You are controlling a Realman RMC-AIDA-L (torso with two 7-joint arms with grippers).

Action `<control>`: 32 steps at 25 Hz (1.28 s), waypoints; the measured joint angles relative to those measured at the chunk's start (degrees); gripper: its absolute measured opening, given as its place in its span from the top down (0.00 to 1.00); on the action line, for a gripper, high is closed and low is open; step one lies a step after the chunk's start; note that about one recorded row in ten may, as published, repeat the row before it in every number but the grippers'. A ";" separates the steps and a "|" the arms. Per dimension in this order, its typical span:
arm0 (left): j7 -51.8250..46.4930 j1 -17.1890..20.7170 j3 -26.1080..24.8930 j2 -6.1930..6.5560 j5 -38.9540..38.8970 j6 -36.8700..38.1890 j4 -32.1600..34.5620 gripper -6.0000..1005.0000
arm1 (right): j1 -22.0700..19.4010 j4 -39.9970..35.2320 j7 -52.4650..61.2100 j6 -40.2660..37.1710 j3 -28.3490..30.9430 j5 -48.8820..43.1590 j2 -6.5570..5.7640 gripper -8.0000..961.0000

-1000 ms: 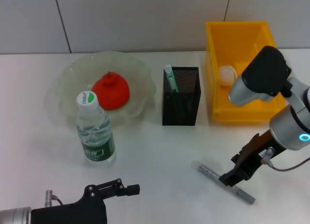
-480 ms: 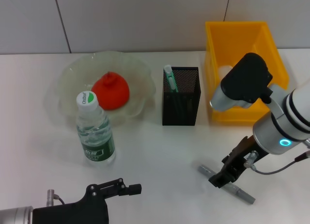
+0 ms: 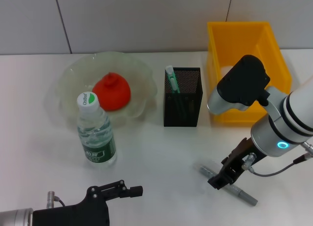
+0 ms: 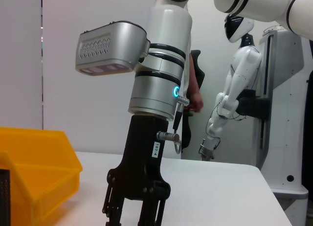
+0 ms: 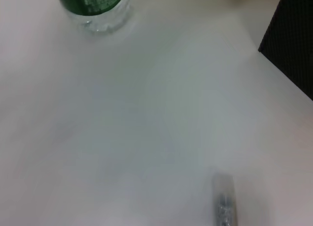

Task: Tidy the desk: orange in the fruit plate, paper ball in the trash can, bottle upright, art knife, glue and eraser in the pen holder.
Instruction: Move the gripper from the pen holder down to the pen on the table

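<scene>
Step in hand: pickup of the art knife (image 3: pixel 228 184), judged from the right gripper (image 3: pixel 221 178) set directly over it.
Right gripper: low at the near right of the table (image 3: pixel 161 152), at or just above the knife's mid-length. The left wrist view shows its fingers (image 4: pixel 113 206) pointing straight down and slightly apart, with their tips cut off by the frame edge; whether they clamp the knife cannot be told.
Art knife: lies flat on the table, near and right of the pen holder (image 3: pixel 183 97), its grey end (image 5: pixel 224 202) visible in the right wrist view.
Left gripper: parked at the near left edge (image 3: pixel 120 190), fingers wide open, holding nothing.
Next move: judged to call for a firm closure across the narrow body, a straight lift, then a carry to the far left over the pen holder with the knife tipped on end.
Other task items: orange (image 3: pixel 112 91) in the fruit plate (image 3: pixel 142 69); bottle (image 3: pixel 95 130) upright; a green-and-white stick (image 3: pixel 171 79), probably the glue, already in the pen holder.
Hidden or unclear: the arm covers part of the yellow trash can (image 3: pixel 247 37), so the paper ball is only partly visible. No eraser can be made out. Contact between fingers and knife is not visible.
</scene>
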 joint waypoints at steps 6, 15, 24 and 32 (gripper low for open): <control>-0.01 0.00 0.00 -0.02 0.00 0.02 0.09 0.20 | 0.01 0.01 -0.01 0.10 -0.09 0.00 0.00 0.35; -0.05 -0.09 0.00 -0.07 0.00 0.05 0.18 0.20 | 0.11 -1.10 0.00 1.05 -0.26 0.00 0.00 0.51; -0.04 -0.46 0.25 -0.07 0.00 0.05 0.18 0.20 | 0.27 -2.19 0.02 1.57 -0.25 0.18 0.00 0.55; -0.04 -0.44 0.26 -0.12 0.00 0.05 0.18 0.20 | 0.27 -2.27 0.02 1.58 -0.44 0.37 0.00 0.57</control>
